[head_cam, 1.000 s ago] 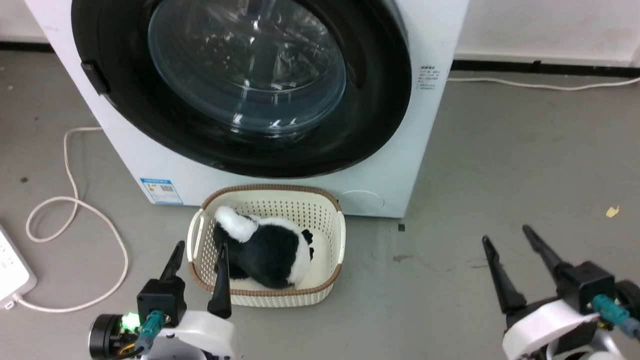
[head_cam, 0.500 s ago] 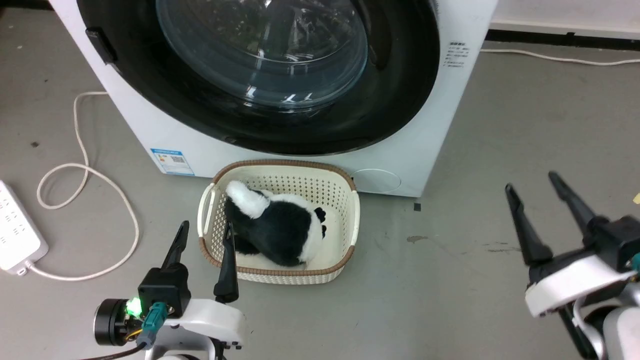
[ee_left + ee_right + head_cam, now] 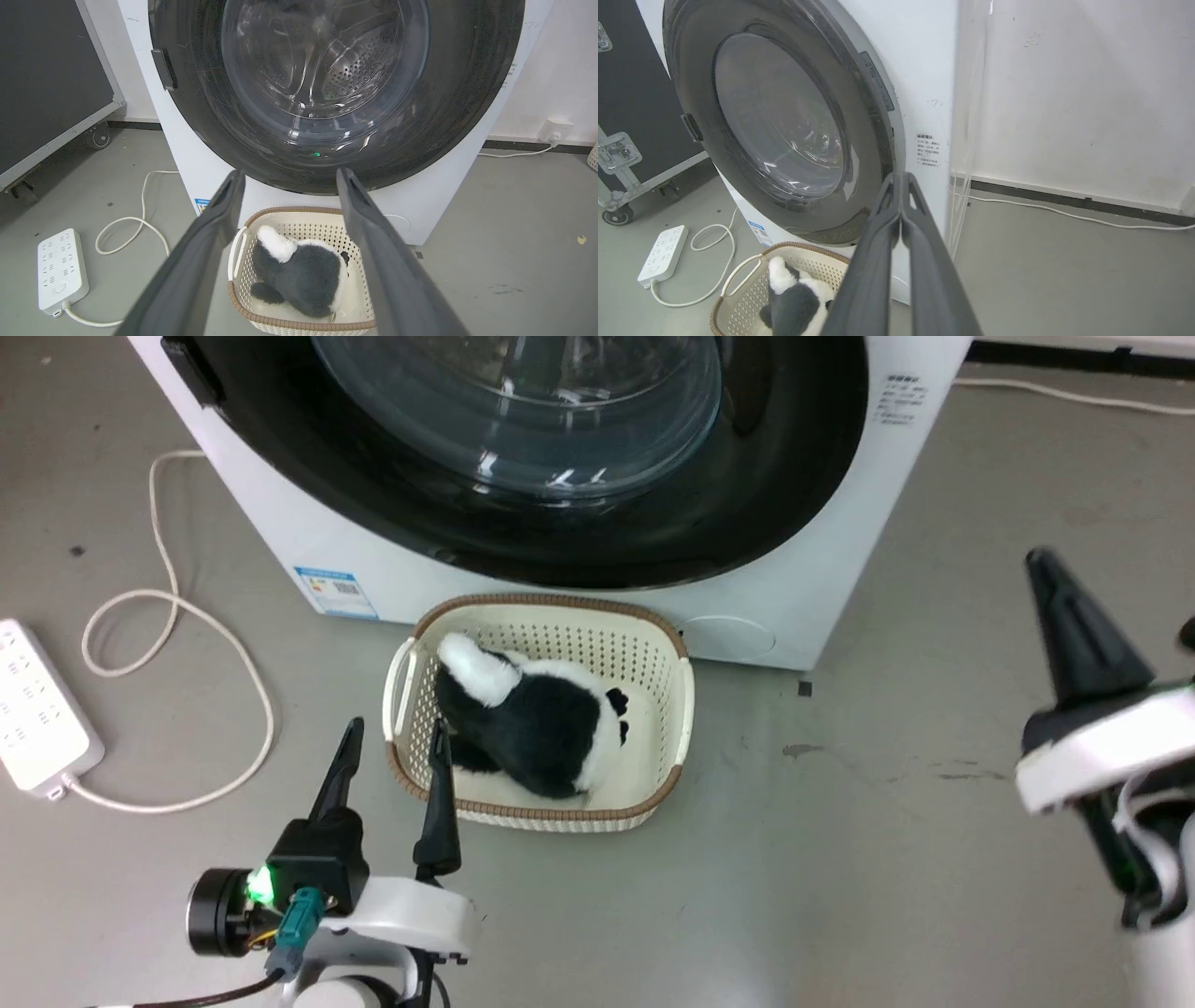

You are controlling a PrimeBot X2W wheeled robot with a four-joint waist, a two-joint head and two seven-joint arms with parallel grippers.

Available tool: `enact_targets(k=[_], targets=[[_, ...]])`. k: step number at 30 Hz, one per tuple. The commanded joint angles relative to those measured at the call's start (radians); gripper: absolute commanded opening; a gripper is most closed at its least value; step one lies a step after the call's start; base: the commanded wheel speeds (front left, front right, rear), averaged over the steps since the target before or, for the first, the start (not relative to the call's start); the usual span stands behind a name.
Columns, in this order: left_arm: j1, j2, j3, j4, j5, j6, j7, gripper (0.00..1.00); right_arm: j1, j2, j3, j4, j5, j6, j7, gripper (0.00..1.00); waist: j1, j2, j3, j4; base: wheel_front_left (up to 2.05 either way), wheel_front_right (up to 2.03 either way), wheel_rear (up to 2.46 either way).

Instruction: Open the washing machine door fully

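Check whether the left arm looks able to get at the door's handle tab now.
Probably yes. The handle tab sits on the washing machine door at its left rim, with open air between it and the left gripper, jaws open; the basket stands lower, off that path.

Right claw [image 3: 901, 177], fingers together, points toward the washing machine door [image 3: 780, 130].

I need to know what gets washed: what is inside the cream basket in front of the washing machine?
A black-and-white plush toy lies in the basket. Some of the basket's bare floor shows beside it. Anything under the toy is covered.
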Motion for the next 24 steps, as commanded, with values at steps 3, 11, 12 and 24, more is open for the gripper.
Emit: enact_targets(k=[3, 11, 12, 24], targets=[[-0.027, 0.001, -0.016, -0.009, -0.01, 0.012, -0.015, 1.0, -0.076, 0.004, -0.023, 0.028, 0.072, -0.001, 0.037, 0.0, -0.0001, -0.0001, 0.024, 0.014, 0.0, 0.0, 0.0], [-0.052, 0.001, -0.042, -0.021, -0.02, 0.036, -0.036, 1.0, -0.268, 0.041, -0.1, 0.148, 0.268, -0.001, 0.228, 0.0, -0.0001, -0.0001, 0.083, 0.049, 0.0, 0.0, 0.0], [-0.054, 0.001, -0.045, -0.022, -0.021, 0.038, -0.038, 1.0, -0.29, 0.043, -0.109, 0.159, 0.281, -0.001, 0.241, 0.0, -0.0001, -0.0001, 0.089, 0.053, 0.0, 0.0, 0.0], [-0.092, 0.001, -0.08, -0.033, -0.035, 0.069, -0.063, 1.0, -0.527, 0.045, -0.205, 0.35, 0.417, -0.001, 0.402, 0.0, -0.0001, -0.0001, 0.157, 0.1, 0.0, 0.0, 0.0]])
